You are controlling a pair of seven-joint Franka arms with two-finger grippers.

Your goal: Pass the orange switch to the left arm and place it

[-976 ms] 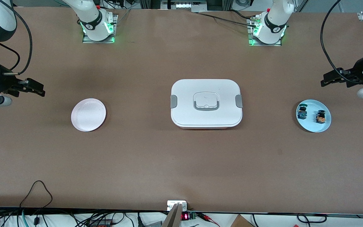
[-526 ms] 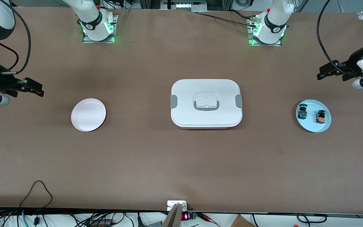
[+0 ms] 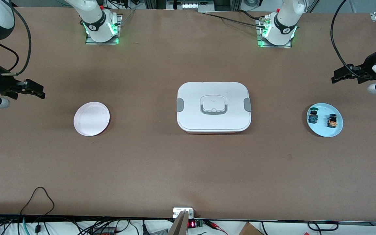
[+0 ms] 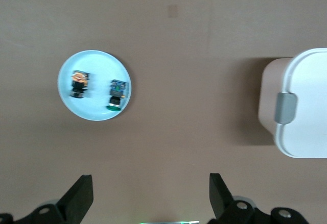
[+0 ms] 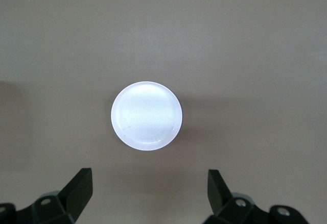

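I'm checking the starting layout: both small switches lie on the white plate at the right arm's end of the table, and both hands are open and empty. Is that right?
Not quite. The front view shows the orange switch and the green-capped switch on the light blue plate at the left arm's end; the white plate holds nothing. The left hand and right hand are indeed open and empty.

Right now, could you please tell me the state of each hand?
Left hand: open, holding nothing, up over the table beside the blue plate.
Right hand: open, holding nothing, up over the table beside the white plate.
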